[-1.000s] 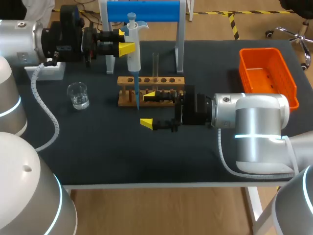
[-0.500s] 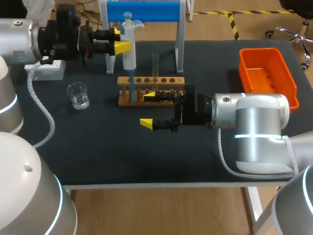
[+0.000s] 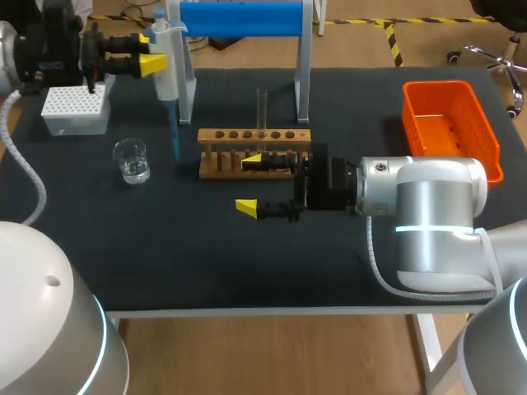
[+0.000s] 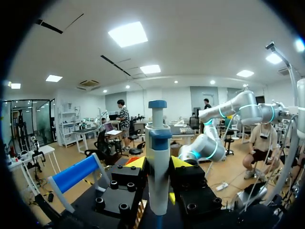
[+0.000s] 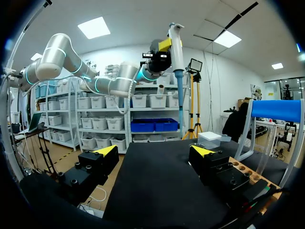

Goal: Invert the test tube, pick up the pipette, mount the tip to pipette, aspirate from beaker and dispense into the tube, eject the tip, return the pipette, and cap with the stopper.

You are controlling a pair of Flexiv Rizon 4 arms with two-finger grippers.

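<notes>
My left gripper (image 3: 153,62) is shut on the white pipette (image 3: 167,76), held upright at the back left. Its blue tip (image 3: 174,136) hangs just right of the glass beaker (image 3: 132,160), which holds a little clear liquid. In the left wrist view the pipette (image 4: 157,177) stands between the yellow fingertips (image 4: 137,162). A clear test tube (image 3: 262,105) stands upright in the wooden rack (image 3: 254,135). My right gripper (image 3: 249,183) stands open, well above the table at the rack's front, clear of the rack. In the right wrist view my right gripper (image 5: 154,152) holds nothing, and the pipette (image 5: 177,50) shows far ahead.
A white tip box (image 3: 76,109) sits at the back left, behind the beaker. The pipette stand with the blue top bar (image 3: 239,18) rises behind the rack. An orange bin (image 3: 449,123) stands at the right edge. Bare dark tabletop (image 3: 165,247) lies in front.
My left arm has carried the pipette leftward, from above the rack's left end to beside the beaker. The right arm has not moved.
</notes>
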